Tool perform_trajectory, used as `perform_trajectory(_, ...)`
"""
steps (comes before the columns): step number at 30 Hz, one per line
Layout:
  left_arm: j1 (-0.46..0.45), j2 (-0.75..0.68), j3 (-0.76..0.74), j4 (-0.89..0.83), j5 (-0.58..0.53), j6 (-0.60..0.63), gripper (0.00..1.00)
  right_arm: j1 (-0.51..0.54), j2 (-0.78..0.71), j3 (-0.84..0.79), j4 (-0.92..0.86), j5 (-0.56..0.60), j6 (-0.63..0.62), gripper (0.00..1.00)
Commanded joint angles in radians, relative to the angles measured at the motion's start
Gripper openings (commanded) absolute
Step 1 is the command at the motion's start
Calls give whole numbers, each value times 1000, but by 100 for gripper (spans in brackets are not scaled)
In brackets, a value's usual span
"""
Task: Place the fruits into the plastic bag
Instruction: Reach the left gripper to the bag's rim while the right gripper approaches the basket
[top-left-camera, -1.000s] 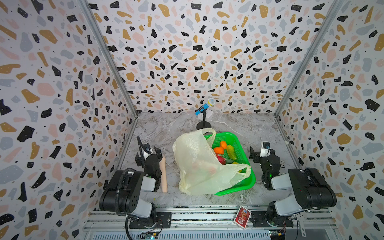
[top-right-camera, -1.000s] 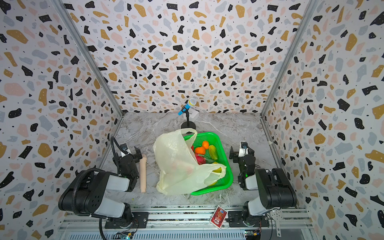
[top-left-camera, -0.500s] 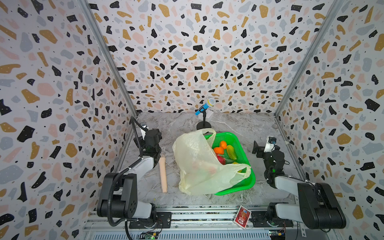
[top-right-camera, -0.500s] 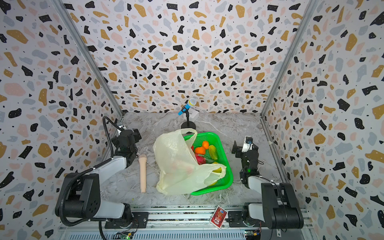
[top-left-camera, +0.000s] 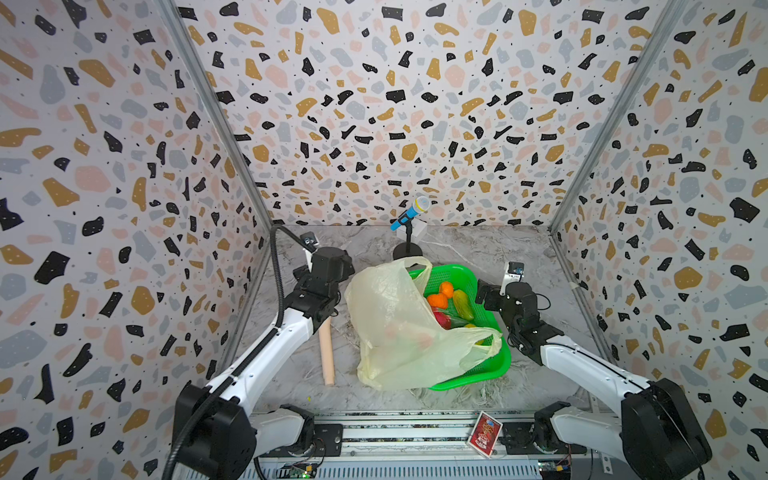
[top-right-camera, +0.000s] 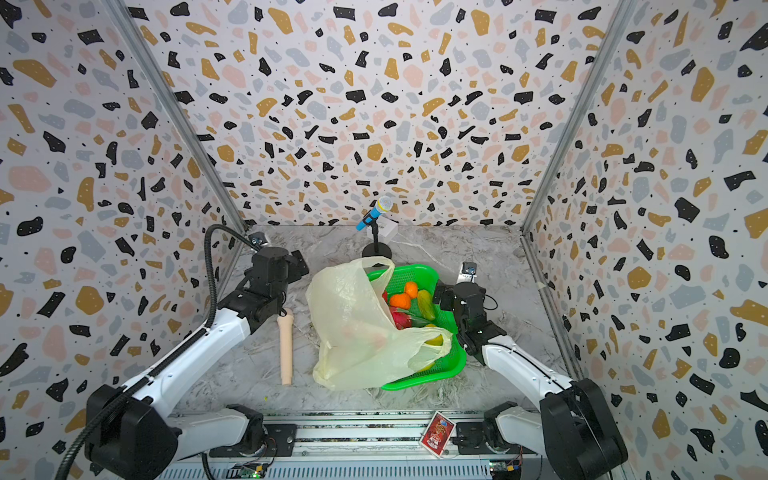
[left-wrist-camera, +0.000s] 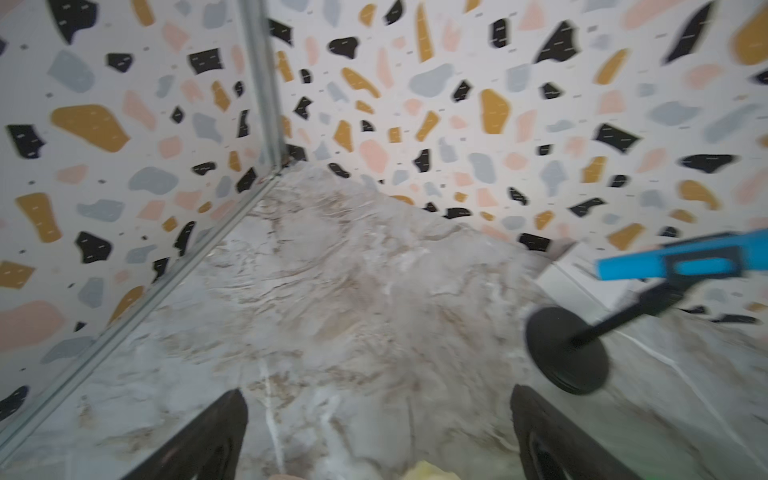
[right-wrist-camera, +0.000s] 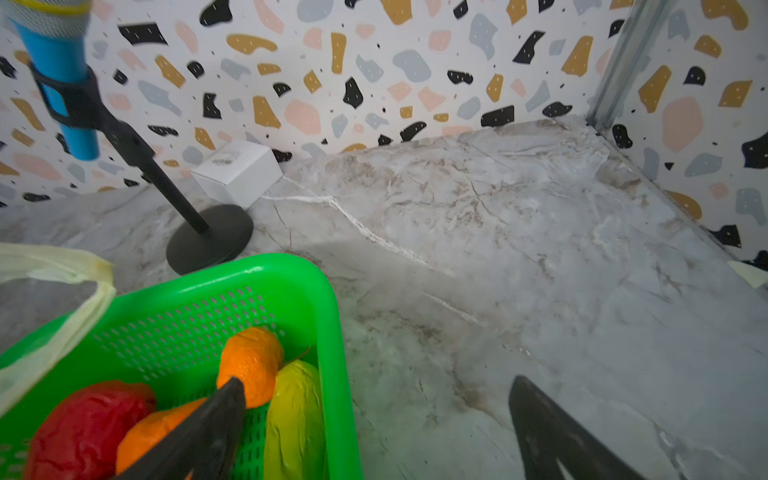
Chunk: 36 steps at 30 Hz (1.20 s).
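Inside the green basket (right-wrist-camera: 328, 316), the fruits (right-wrist-camera: 249, 365) lie beside one right gripper (right-wrist-camera: 376, 380) finger. The left gripper (left-wrist-camera: 376, 390) and right gripper are wide open and empty.

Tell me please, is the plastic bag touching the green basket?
Touching. Both top views show the plastic bag draped over the left side of the green basket, with one handle lying inside it.

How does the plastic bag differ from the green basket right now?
The plastic bag is pale yellow and translucent; the green basket is opaque with perforated walls. The bag lies limp and crumpled, draped over part of the basket; the basket sits flat and holds its shape. The fruits in plain view lie in the basket, not the bag. Both are plastic.
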<state>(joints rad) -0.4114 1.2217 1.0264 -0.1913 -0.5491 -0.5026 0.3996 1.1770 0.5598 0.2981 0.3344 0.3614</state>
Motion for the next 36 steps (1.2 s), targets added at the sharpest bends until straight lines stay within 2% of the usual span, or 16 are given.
perform_trajectory(1,-120,9,99,-166,54,-27,99,-8,-10,12,-101,51,-17,99)
perform_trajectory(5,-238,81,228,-219,106,-38,100,-20,-13,26,-113,65,-43,99)
perform_trajectory(13,-392,296,430,-365,142,-74,99,-40,-8,18,-116,42,-44,99)
perform_trajectory(22,-405,403,477,-505,128,-82,99,-42,-6,18,-115,31,-38,99)
perform_trajectory(28,-404,445,484,-541,217,-53,87,-44,0,19,-115,31,-35,99)
perform_trajectory(30,-404,456,498,-548,228,-44,78,-43,3,20,-119,31,-35,99)
perform_trajectory(32,-405,459,501,-546,231,-36,64,-44,2,22,-125,34,-35,99)
perform_trajectory(36,-405,466,516,-552,248,-13,23,-45,-3,27,-132,34,-39,99)
